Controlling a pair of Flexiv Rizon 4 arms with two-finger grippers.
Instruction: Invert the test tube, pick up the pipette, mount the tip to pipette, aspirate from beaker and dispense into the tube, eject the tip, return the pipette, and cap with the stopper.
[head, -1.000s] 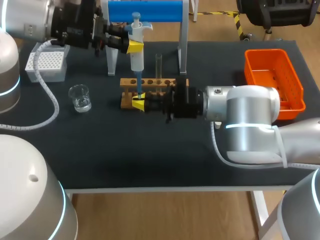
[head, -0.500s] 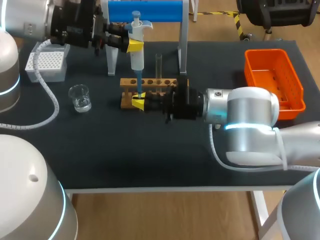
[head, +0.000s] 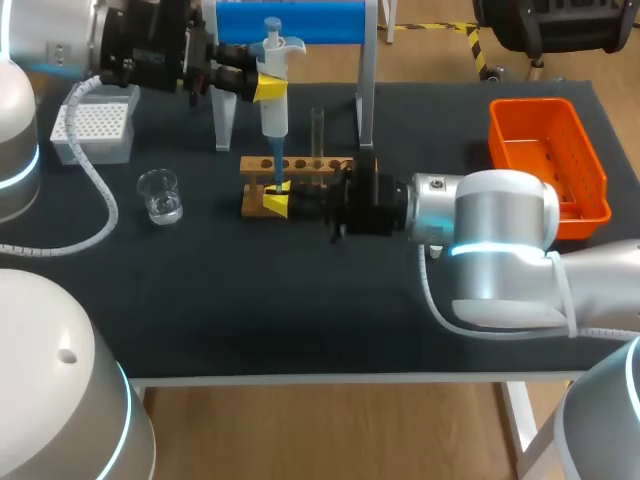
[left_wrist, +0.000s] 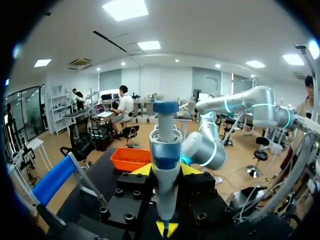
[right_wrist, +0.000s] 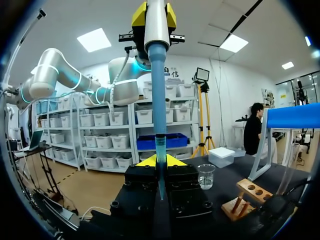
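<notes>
Head view puts me at the tip-mounting step, I judge: the pipette (head: 272, 112) is off its stand (head: 300, 22) with a blue tip (head: 278, 172) fitted, clamped upright in my left gripper (head: 268, 90) above the rack's (head: 330, 165) end. My right arm lies low along the surface (head: 250, 300), and my right gripper (head: 276, 206) is nearly closed around the lower end of the tip. Aspirating from the beaker, dispensing into the tube, ejecting the tip, returning the pipette and capping remain.
</notes>
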